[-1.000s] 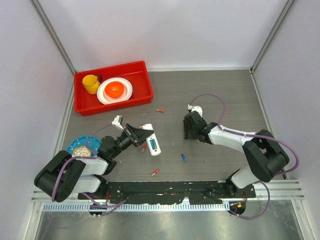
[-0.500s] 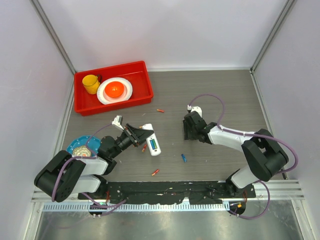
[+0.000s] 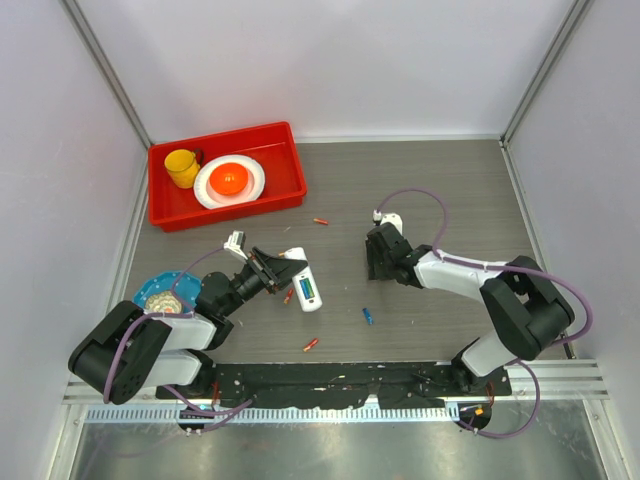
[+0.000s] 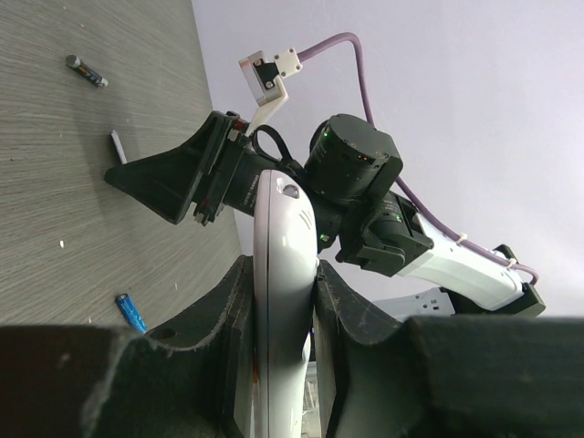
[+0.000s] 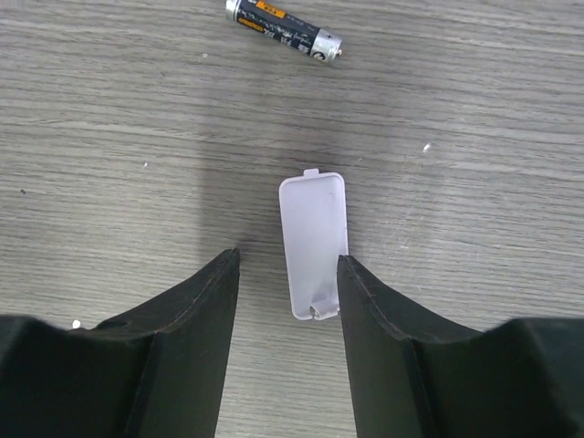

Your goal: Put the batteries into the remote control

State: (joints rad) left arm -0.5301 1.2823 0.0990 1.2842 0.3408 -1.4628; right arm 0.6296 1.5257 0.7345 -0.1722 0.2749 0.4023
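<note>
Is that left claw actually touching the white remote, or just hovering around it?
Touching. The left wrist view shows the remote control pinched between both fingers of the left gripper, with no gap on either side.

A red tray (image 3: 288, 168) sits far left on the surface (image 3: 430, 190), holding a yellow cup (image 3: 182, 167) and a white plate (image 3: 252, 182). A blue dish (image 3: 158, 291) lies near left. A short white cover (image 5: 314, 245) lies flat.
</note>
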